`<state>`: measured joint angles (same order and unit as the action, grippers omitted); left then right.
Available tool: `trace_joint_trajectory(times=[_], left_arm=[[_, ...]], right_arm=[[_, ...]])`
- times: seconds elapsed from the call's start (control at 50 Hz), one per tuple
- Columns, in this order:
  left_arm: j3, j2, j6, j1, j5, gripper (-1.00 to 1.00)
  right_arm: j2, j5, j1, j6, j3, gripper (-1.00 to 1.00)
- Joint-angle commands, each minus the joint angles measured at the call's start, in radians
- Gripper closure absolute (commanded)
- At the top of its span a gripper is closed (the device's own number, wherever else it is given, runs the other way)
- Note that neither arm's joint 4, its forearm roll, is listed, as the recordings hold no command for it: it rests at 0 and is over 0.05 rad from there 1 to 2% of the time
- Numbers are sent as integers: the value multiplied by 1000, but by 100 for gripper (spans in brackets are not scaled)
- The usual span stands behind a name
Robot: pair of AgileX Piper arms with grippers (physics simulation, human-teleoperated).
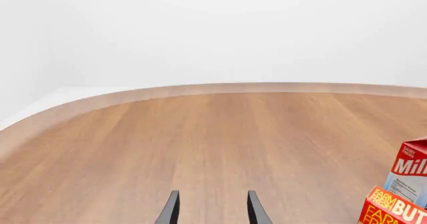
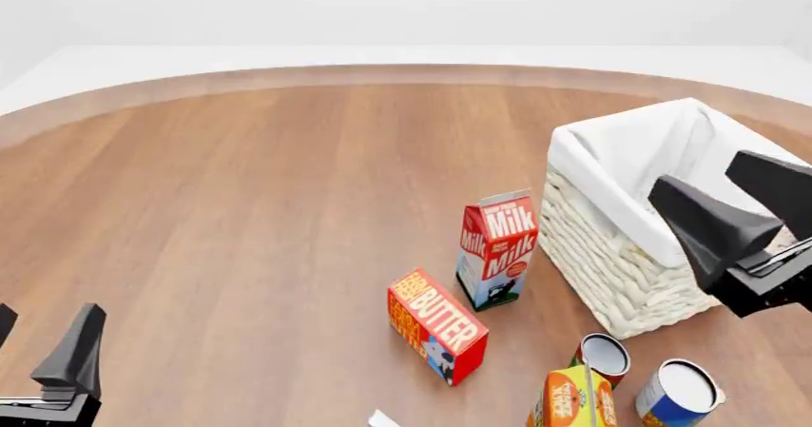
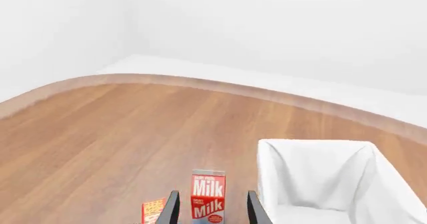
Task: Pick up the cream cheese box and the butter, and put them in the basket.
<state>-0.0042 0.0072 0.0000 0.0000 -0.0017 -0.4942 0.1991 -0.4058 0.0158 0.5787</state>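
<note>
Black fingers of the left gripper [image 2: 45, 356] and right gripper [image 2: 748, 218] stood spread, holding nothing. Butter [image 2: 436, 325] lay on the table [image 2: 241, 199] just beside the milk carton [image 2: 496, 250], so a careless approach risked toppling the carton. Only a pale corner of the cream cheese box [image 2: 383, 418] showed, well apart from the basket [image 2: 609, 256].

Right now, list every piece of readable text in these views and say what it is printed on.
"Milk", twice: red-and-white milk carton, standing by the woven wicker basket.
"DAIRY FRESH": same carton, left wrist view.
"BUTTER": red-orange butter box, lying flat.
"FARM FRESH": same box, left wrist view.
Orange juice carton: print too blurred.
Milk carton's fine print: too small.
</note>
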Motion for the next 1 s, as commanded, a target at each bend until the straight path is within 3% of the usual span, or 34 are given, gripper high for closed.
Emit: trace_joint_trajectory(times=[0.02, 0.06, 0.2, 0.26, 0.34, 0.38, 0.56, 0.68, 0.78, 0.88, 1.0], left_arm=[[0, 0, 0, 0, 0, -100], [0, 0, 0, 0, 0, -100], [0, 0, 0, 0, 0, -100], [0, 0, 0, 0, 0, -100], [0, 0, 0, 0, 0, -100], [0, 0, 0, 0, 0, -100], [0, 0, 0, 0, 0, -100], [0, 0, 0, 0, 0, -100], [0, 0, 0, 0, 0, -100], [0, 0, 0, 0, 0, -100], [0, 0, 0, 0, 0, -100]], right_arm=[[-177, 29, -149, 27, 152, -100], [-221, 48, -200, 10, 210, -100], [-335, 113, -295, 39, 354, -100], [-359, 128, -316, 28, 373, -100], [-399, 121, -339, 63, 363, -100], [-432, 164, -358, 93, 411, -100], [-526, 272, -402, 66, 573, -100], [-587, 345, -459, 88, 659, -100], [-615, 367, -476, 140, 668, -100], [-642, 394, -501, 144, 691, -100], [-648, 367, -501, 167, 628, -100]])
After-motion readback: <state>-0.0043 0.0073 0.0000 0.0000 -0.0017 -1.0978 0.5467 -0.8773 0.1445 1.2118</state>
